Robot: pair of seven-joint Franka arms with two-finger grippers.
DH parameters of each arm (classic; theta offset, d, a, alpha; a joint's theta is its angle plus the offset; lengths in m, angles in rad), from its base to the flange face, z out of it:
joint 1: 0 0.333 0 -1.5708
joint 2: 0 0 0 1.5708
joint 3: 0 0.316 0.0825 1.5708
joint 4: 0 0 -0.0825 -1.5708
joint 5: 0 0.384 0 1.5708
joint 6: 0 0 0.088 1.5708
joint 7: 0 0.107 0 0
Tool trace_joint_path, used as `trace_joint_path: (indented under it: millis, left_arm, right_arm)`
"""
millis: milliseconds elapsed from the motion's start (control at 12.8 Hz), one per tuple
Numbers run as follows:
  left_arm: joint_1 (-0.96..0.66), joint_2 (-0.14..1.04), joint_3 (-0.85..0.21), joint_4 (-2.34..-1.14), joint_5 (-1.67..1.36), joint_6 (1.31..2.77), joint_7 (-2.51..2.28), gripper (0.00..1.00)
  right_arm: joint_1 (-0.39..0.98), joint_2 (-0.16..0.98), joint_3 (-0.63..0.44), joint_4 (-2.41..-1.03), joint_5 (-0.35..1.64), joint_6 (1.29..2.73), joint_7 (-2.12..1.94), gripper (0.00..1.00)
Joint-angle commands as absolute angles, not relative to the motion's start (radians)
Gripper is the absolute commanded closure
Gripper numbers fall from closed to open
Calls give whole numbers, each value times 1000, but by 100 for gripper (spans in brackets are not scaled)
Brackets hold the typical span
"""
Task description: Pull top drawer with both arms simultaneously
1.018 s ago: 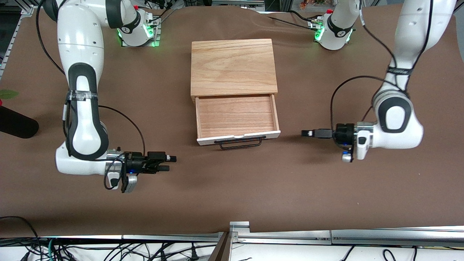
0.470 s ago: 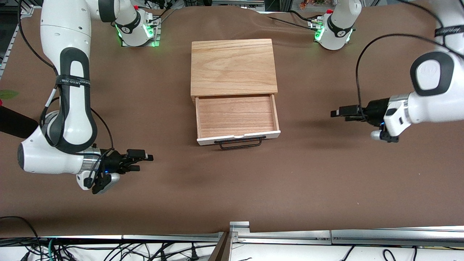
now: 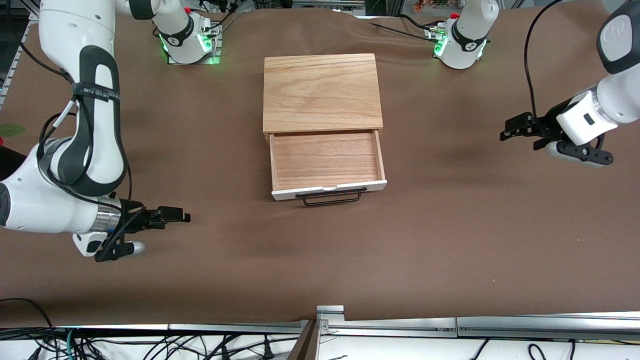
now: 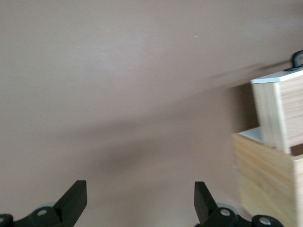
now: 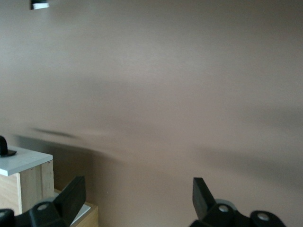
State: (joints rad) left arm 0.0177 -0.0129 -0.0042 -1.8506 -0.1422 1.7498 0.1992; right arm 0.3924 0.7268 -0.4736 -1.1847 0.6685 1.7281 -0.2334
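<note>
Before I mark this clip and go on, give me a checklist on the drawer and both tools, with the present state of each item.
1. Shallow light-wood top drawer with white front panel pulled out of the wooden box: ok.
2. Wide black wire handle free of both tools: ok.
3. Left tool open, over bare brown tabletop toward the left arm's end: ok.
4. Right tool open, over bare tabletop toward the right arm's end: ok.
5. Drawer tray holds nothing: ok.
</note>
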Motion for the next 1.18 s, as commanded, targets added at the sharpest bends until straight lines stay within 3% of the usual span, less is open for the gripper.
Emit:
trace_joint_path:
  millis: [0,392,940,1097]
  left_arm:
    - [3,-57,2,-1874,-86,1761,207,0]
    - [2,-115,6,-1876,-71,1756,158,0]
    - [-28,-160,6,-1882,49,1700,38,0]
    - [-28,-161,6,-1885,49,1700,34,0]
  right_arm:
    - [422,622,-450,-1215,502,1713,-37,0]
    - [198,309,-149,-1469,63,1723,18,0]
    - [22,2,-141,-1669,54,1698,15,0]
    - [21,-15,-138,-1660,46,1611,41,0]
